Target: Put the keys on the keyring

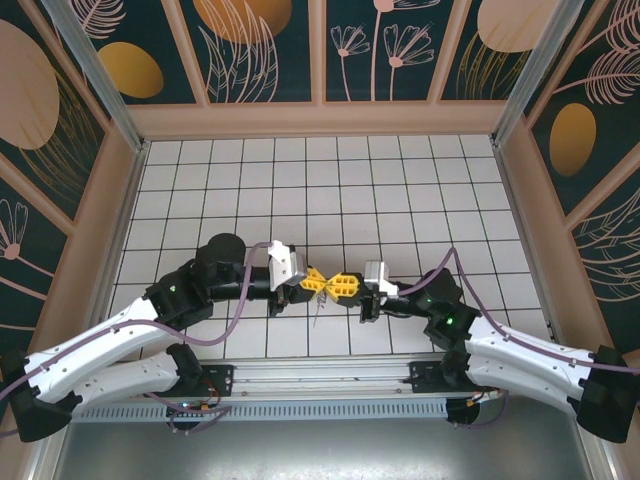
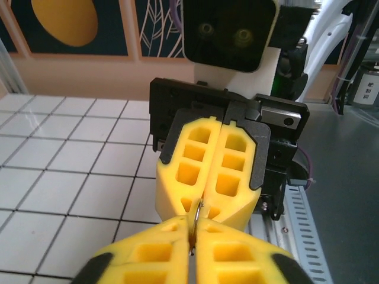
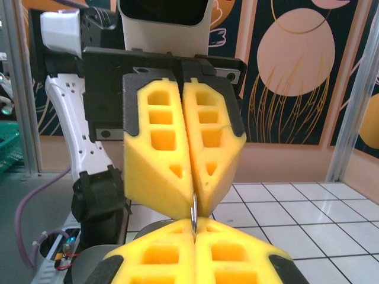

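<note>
Frame centre, above table (image 1: 400, 200): left claw (image 1: 316, 281) and right claw (image 1: 346, 287) tip to tip, both clenched; thin wire of keyring (image 2: 198, 214) pinched in both seams; label (image 2: 369, 92), right edge of left wrist view, illegible

- left gripper (image 1: 320, 283) and right gripper (image 1: 338, 287): yellow with black mounts
- keyring (image 2: 198, 212): silver-grey wire
- table (image 1: 250, 180): white tiles, dark grid lines
- walls (image 1: 265, 45): dark teal, peach and orange plant motifs
- arms (image 1: 120, 345): white shells, black joints
</note>
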You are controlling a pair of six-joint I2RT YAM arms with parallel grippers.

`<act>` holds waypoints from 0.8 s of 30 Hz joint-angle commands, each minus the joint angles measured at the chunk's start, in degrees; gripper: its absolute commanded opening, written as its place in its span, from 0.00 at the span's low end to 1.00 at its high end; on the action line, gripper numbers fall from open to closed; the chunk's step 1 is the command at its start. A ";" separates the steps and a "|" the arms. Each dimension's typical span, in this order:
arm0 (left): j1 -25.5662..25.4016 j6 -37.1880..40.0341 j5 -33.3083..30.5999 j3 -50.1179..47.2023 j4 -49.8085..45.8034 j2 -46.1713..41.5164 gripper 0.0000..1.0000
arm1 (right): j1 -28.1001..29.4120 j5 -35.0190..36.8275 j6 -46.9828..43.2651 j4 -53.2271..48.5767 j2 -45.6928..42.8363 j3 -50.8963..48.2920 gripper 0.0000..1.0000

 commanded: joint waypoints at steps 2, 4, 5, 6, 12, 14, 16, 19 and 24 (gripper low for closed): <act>-0.63 -0.66 2.65 -1.19 4.19 0.72 0.00 | -0.04 -2.50 2.04 6.34 0.57 0.88 0.00; -0.70 -0.26 2.00 -1.01 4.08 0.64 0.00 | -0.04 -2.07 1.07 3.07 0.49 1.91 0.00; -0.72 0.02 1.64 -0.85 3.83 0.50 0.00 | 0.07 -1.78 0.45 1.07 0.39 2.57 0.00; -0.70 0.40 1.13 -0.65 3.33 0.38 0.00 | 0.11 -0.96 -0.23 -1.42 0.31 3.40 0.05; -0.67 4.44 -3.94 2.56 -4.16 0.68 0.00 | 1.55 6.06 -7.81 -20.55 1.15 10.11 0.18; -0.70 5.41 -5.01 3.39 -6.34 1.18 0.00 | 2.29 9.02 -9.66 -24.99 1.83 11.90 0.18; -0.74 6.21 -5.91 4.13 -8.17 1.87 0.00 | 3.17 11.62 -11.12 -28.56 2.69 13.29 0.18; -0.71 7.38 -6.65 5.43 -10.55 3.02 0.00 | 4.40 14.03 -12.30 -31.00 3.45 14.13 0.15; -0.70 9.01 -7.46 7.05 -13.44 4.47 0.00 | 5.63 16.20 -12.64 -31.41 3.56 14.12 0.08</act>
